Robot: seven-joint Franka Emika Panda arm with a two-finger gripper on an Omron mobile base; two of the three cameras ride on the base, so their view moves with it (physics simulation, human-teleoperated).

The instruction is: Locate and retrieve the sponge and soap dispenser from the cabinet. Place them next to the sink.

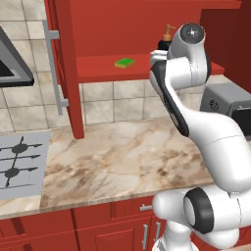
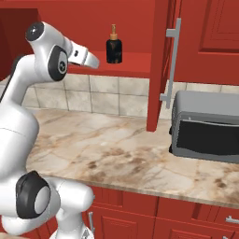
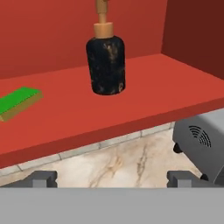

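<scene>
The red cabinet (image 1: pixel 98 71) stands open, its door (image 1: pixel 62 59) swung out to the left. On its shelf (image 3: pixel 131 105) the black soap dispenser (image 3: pixel 106 65) with a tan pump stands upright, and the green sponge (image 3: pixel 17 102) lies flat to its left. My gripper (image 3: pixel 111 179) is open, its fingertips (image 3: pixel 42 178) wide apart. It hovers in front of the shelf edge, short of the dispenser and a little below it, touching nothing. From the right base view my gripper (image 2: pixel 94 60) points at the soap dispenser (image 2: pixel 114 45). From the left base view the sponge (image 1: pixel 125 62) shows left of the arm. The sink is out of view.
A grey toaster oven (image 2: pixel 205 126) sits on the marble counter (image 1: pixel 122 157) below the shelf's right end. The other cabinet door with its long bar handle (image 2: pixel 172 60) hangs open beside it. A stove (image 1: pixel 19 162) and a range hood (image 1: pixel 12 63) lie to the left.
</scene>
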